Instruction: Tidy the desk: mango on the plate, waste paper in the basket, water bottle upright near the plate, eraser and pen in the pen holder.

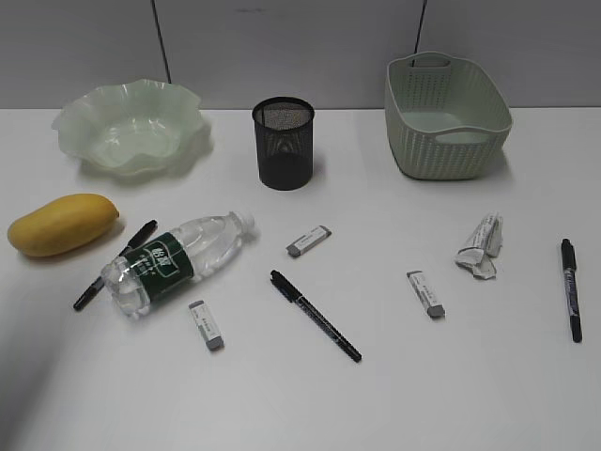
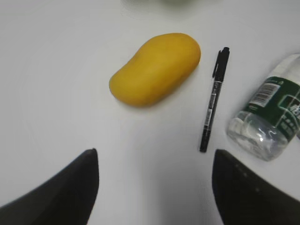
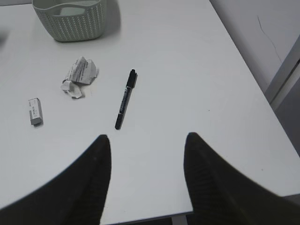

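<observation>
White surface [image 1: 394,395] under a grey panelled wall, scattered with things.

Along the far edge: wavy-rimmed green plate [image 1: 129,127] toward the far left corner, empty; black mesh pen holder [image 1: 283,143] upright near the middle; woven green basket [image 1: 446,115] toward the far right.

By the left edge: mango [image 1: 63,224] lying on its side, well short of the plate. Just beside it a black pen [image 1: 115,266], its far end clear of the water bottle [image 1: 178,260] — bottle on its side, white cap pointing to the far right.

Nearer the front edge: one eraser [image 1: 205,325] just beside the bottle's base, a second eraser [image 1: 309,241] mid-surface, a second pen [image 1: 315,316] lying slantwise between them, a third eraser [image 1: 425,293] right of centre. Crumpled waste paper [image 1: 480,247] in front of the basket, apart from it. A third pen [image 1: 571,288] close to the right edge.

Left end effector [image 2: 154,187] spread wide, holding nothing, hanging above bare surface with mango, pen and bottle base just ahead. Right end effector [image 3: 147,173] parted, holding nothing, over the front right corner, third pen directly ahead between its fingers' line.
</observation>
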You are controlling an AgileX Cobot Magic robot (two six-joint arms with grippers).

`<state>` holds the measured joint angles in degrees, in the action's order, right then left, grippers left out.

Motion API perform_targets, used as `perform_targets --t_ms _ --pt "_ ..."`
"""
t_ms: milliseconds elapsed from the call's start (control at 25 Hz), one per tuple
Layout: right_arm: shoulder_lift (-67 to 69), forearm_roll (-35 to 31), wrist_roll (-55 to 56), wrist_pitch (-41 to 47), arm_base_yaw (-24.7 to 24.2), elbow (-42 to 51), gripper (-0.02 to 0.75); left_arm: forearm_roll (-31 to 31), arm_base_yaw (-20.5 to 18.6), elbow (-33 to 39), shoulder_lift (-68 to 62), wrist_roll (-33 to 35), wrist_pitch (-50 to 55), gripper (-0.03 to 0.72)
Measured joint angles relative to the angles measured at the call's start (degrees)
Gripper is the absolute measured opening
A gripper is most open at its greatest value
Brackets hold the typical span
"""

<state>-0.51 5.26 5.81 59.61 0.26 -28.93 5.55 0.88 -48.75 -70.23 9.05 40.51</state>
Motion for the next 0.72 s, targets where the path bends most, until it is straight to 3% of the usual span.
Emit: perform_targets --t_ms 280,480,720 --pt "0.0 0.0 0.0 0.0 0.0 0.0 0.406 -0.1 0.0 -13.8 -19.4 17.3 3.3 0.607" --pt "0.0 -0.1 0.0 0.0 0.0 0.0 0.406 -3.4 0.0 -16.4 -28.7 30.5 6.2 0.624" --pt "0.0 -0.2 0.0 0.0 0.0 0.0 0.406 -6.4 0.0 -20.1 -33.7 33.5 6.5 0.628"
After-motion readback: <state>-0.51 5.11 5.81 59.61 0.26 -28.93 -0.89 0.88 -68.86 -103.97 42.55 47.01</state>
